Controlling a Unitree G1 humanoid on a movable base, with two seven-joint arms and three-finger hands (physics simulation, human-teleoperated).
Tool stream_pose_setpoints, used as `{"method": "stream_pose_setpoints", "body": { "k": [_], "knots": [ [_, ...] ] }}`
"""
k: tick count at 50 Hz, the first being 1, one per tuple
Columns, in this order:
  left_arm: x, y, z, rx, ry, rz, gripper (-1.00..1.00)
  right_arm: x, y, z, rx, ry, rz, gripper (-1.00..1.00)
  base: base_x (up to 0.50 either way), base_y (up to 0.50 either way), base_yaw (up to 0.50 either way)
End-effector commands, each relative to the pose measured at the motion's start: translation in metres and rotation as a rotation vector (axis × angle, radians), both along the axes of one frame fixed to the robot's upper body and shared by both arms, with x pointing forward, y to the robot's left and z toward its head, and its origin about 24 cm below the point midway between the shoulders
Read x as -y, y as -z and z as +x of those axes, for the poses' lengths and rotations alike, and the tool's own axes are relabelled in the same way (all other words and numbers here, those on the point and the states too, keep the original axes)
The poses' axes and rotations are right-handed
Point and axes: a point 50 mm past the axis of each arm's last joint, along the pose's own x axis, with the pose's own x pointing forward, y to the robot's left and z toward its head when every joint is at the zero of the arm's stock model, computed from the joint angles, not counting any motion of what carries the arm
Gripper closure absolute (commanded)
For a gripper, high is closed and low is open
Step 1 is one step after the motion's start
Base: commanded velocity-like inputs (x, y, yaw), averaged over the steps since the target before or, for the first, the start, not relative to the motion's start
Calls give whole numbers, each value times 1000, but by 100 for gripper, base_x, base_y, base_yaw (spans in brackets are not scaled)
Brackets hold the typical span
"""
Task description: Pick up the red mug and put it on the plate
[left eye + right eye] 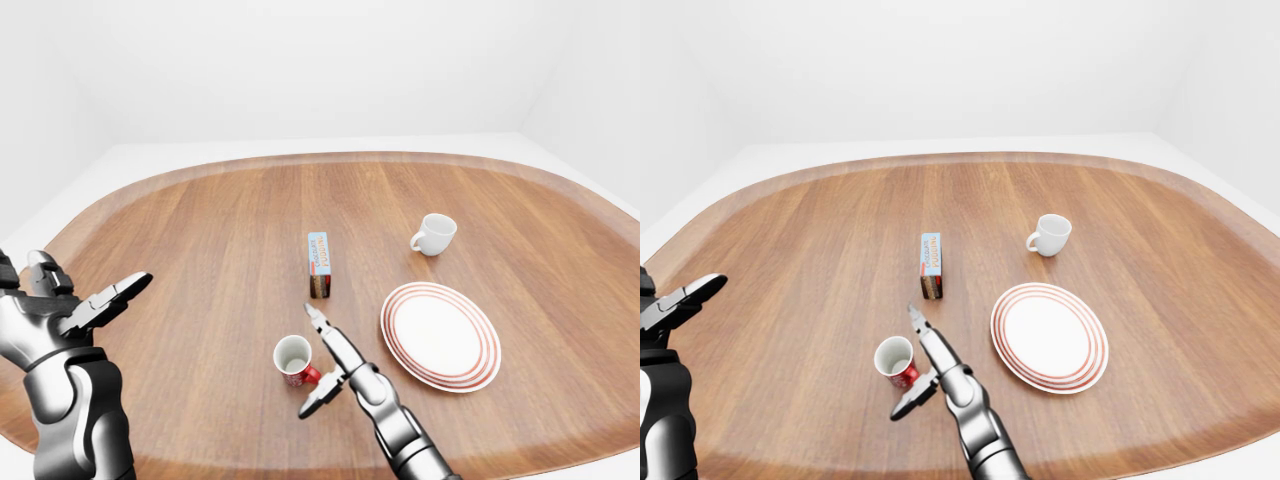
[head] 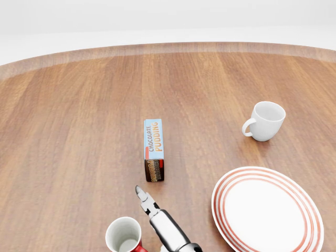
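Observation:
The red mug [image 1: 293, 358], white inside, stands upright on the wooden table [image 1: 200, 220] low in the left-eye view, its handle turned right. My right hand [image 1: 307, 362] is open just to the mug's right. Its long fingers [image 2: 146, 202] point up the picture past the rim, and its thumb is spread below the mug. Nothing is closed round the mug. The red-ringed white plate [image 1: 440, 335] lies to the right of the hand and holds nothing. My left hand [image 1: 100, 300] hangs open over the table's left edge, far from the mug.
A chocolate pudding box [image 1: 319, 263] lies just above the mug and my right hand. A white mug [image 1: 434, 233] stands above the plate, toward the upper right. The table's rounded rim runs close below the red mug.

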Motion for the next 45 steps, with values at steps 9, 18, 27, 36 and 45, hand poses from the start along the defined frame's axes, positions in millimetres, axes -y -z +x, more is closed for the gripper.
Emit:
{"method": "stream_pose_setpoints", "body": {
  "k": [9,18,27,36,45],
  "knots": [
    [0,0,0,-1,0,-1,-100,-7,21,4,-85,-22,-36,-100,0,0,0],
    [0,0,0,0,0,-1,-100,-7,22,6,-98,-24,-40,-100,0,0,0],
    [0,-2,-1,9,-2,2,-100,-6,29,8,-134,-15,-49,-100,0,0,0],
    [0,-1,0,3,0,1,-100,-5,33,10,-156,-7,-60,-100,0,0,0],
    [1,-2,0,7,0,2,-100,-6,31,15,-155,-7,-57,-100,0,0,0]
  ]
}}
